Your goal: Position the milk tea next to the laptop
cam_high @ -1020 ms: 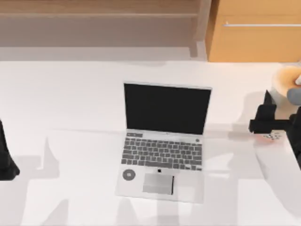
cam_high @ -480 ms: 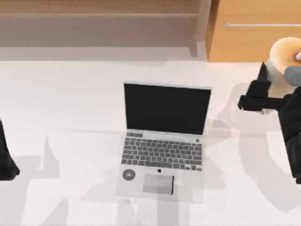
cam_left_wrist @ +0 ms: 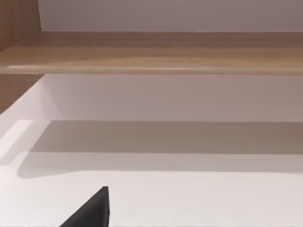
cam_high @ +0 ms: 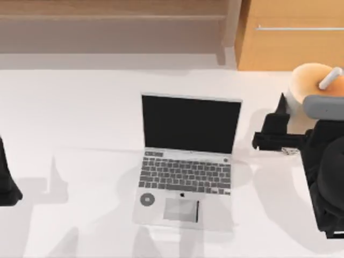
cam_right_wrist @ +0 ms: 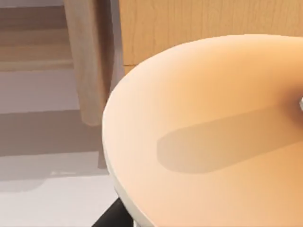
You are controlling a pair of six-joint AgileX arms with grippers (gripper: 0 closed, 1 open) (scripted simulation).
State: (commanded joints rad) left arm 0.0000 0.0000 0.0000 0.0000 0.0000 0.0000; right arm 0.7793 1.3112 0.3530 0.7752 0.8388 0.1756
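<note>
The left pincer [cam_high: 8, 185] is parked at the table's [cam_high: 80, 118] left edge; whether it is open cannot be told. The open silver laptop [cam_high: 185, 172] sits mid-table, screen toward the back. To its right lies a bare strip of table. Beyond that the right pincer [cam_high: 285, 126] appears closed around the milk tea [cam_high: 312, 80], upright, its orange top and white straw showing near the right edge. The cup lies right of the laptop; the likely move is leftward into that strip.
</note>
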